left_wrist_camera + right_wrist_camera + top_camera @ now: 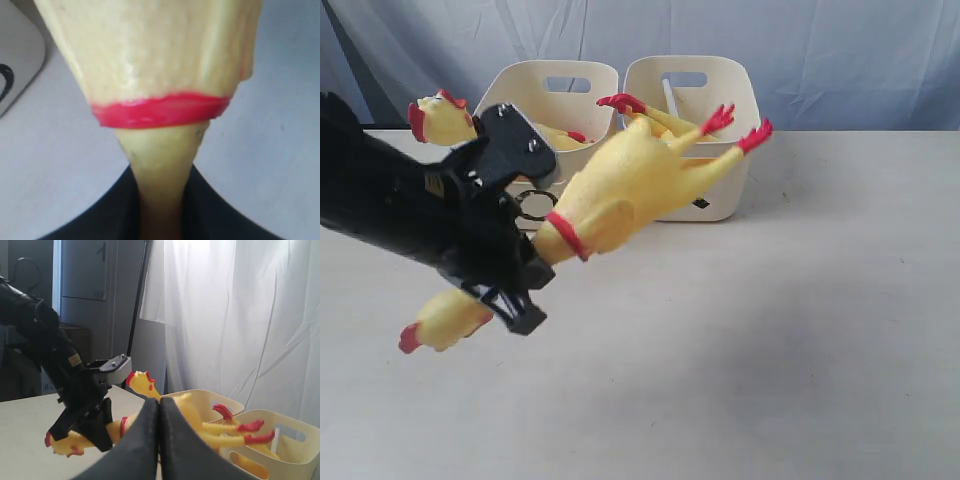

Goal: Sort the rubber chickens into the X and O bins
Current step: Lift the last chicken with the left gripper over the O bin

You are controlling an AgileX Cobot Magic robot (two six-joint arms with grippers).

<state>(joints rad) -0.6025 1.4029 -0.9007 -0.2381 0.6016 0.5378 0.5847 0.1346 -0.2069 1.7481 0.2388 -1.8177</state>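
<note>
My left gripper (525,275) is shut on the neck of a yellow rubber chicken (630,185) and holds it in the air in front of the bins. Its head hangs below the fingers and its red feet point over the right bin (735,195). In the left wrist view the neck runs between the jaws of the left gripper (162,210), below the red band of the held chicken (160,50). A second chicken (442,120) lies in the left bin (525,85), head over the rim. That bin's front shows a black O. My right gripper (159,407) is shut and empty.
A red foot (620,102) of another chicken sticks up from the right bin, whose mark is mostly hidden behind the held chicken. Both bins stand at the back of the white table (770,340), in front of a pale curtain (840,60).
</note>
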